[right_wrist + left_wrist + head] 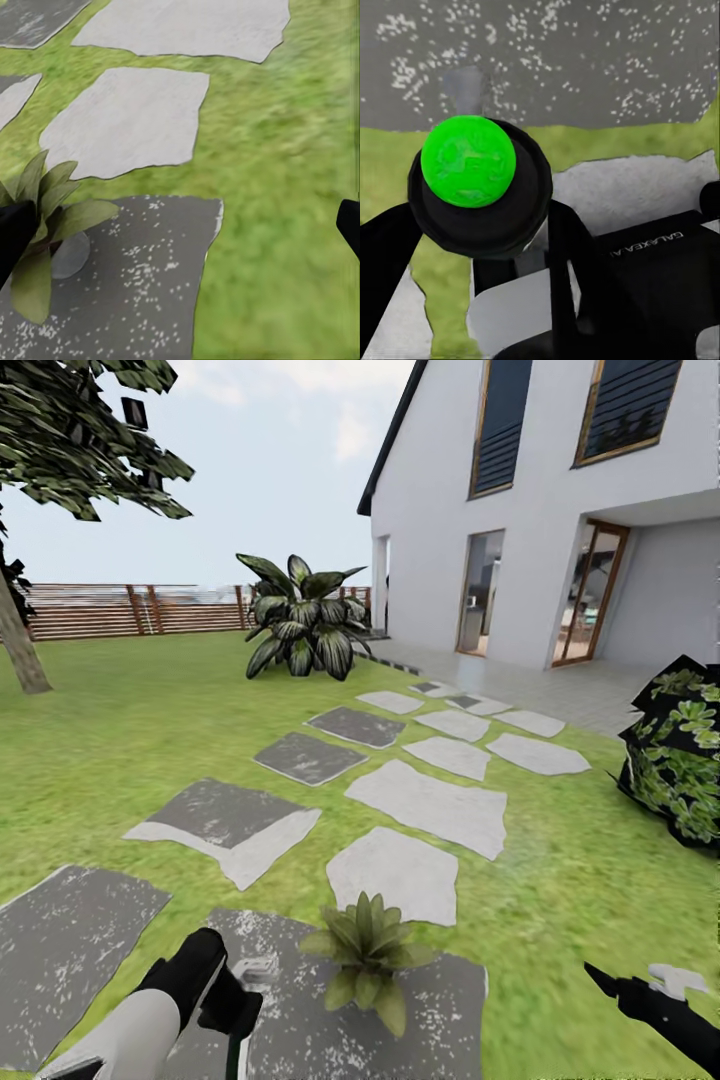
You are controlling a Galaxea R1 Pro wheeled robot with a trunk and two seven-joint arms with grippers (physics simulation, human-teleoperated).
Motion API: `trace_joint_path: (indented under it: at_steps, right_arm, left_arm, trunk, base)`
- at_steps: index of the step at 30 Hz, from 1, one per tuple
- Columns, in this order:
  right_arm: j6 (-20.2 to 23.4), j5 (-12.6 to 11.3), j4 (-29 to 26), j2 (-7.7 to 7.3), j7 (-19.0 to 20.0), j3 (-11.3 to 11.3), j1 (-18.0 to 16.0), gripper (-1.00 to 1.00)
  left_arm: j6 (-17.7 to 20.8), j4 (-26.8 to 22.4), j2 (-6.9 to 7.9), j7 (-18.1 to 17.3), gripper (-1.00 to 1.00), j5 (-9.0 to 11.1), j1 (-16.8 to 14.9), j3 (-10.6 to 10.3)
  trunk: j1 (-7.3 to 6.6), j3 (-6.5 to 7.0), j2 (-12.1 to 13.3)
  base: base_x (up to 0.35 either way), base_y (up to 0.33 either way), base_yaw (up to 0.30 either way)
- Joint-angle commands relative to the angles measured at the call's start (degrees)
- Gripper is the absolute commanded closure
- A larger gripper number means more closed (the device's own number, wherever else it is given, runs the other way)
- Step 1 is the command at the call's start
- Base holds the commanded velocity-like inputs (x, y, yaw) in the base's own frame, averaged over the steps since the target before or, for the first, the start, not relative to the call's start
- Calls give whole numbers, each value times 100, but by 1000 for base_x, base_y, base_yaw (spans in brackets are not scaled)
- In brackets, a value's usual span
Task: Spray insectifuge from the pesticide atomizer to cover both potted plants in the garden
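pesticide atomizer (240, 1000) clamped in left pincer (225, 1000) | right pincer (180, 225) apart | potted plant (368, 950) pointed-leaved

White house (560, 490) w/ glass doors (588, 595) stood at the lawn's far right, big striped-leaf shrub (300, 618) near its corner, tree trunk (20, 635) far left, boxy leafy bush (680, 750) by the right edge.

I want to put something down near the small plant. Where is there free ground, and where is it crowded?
Free: the pale slab just behind the potted plant, and the grass between the plant's speckled slab and the right gripper. Crowded: the strip between the plant and the left gripper, which holds the atomizer close beside the leaves.
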Motion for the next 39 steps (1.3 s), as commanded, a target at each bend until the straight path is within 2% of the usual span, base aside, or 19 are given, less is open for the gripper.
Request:
trace_joint_path:
  at_steps: [1, 2, 5, 14, 18, 25, 26, 28, 30, 32, 34, 39]
  right_arm:
    - [33, 24, -7, 4, 43, -36, -11, -100]
    - [33, 24, -8, 5, 43, -37, -11, -100]
    - [31, 24, -8, 5, 43, -39, -11, -100]
    - [33, 24, -7, 5, 43, -39, -11, -100]
    - [33, 24, -7, 5, 43, -39, -11, -100]
    - [33, 24, -7, 5, 43, -39, -11, -100]
    - [33, 24, -9, 5, 43, -39, -11, -100]
    - [33, 24, -7, 5, 43, -39, -11, -100]
    - [33, 24, -9, 5, 43, -39, -11, -100]
    - [33, 24, -8, 5, 43, -39, -11, -100]
    - [33, 24, -9, 5, 43, -39, -11, -100]
    - [31, 25, -9, 17, 43, -36, -11, -100]
  left_arm:
    - [27, -7, -5, -45, 100, -51, -3, -109]
    - [28, -5, -5, -45, 100, -46, -3, -193]
    - [29, -3, -6, -45, 100, -41, -3, -264]
    - [29, 32, -43, -45, 100, -40, 3, -311]
    - [23, 230, -49, -45, 100, -42, 5, -330]
    - [4, 276, -50, -66, 100, -49, 5, -338]
    - [-1, 277, -50, -173, 100, -49, 5, -371]
    - [-11, 274, -50, -629, 100, -53, 5, -762]
    - [-20, 260, -50, -1083, 100, -44, 5, -1545]
    - [-17, 250, -44, -1218, 100, -31, 5, -1842]
    - [-10, 245, -35, -1270, 100, -33, 5, -1957]
    - [-6, 243, -41, -1284, 100, -40, 5, -1996]
  trunk:
    - [1, -16, -3]
    - [1, -25, -3]
    - [1, -52, -3]
    - [1, -134, -3]
    - [1, -171, -3]
    - [1, -235, -3]
    - [1, -244, -3]
    - [1, -262, -3]
    - [1, -280, -3]
    - [1, -298, -3]
    - [1, -311, -3]
    - [1, -316, -3]
  base:
    - [150, 0, -120]
    - [197, 39, -126]
    - [256, 101, -130]
    - [296, 145, -133]
    - [253, 145, -133]
    - [60, 34, -133]
    - [5, 3, -133]
    - [2, 1, -133]
    - [0, 0, -133]
    - [0, 0, -133]
    - [19, 0, -90]
    - [185, 0, -11]
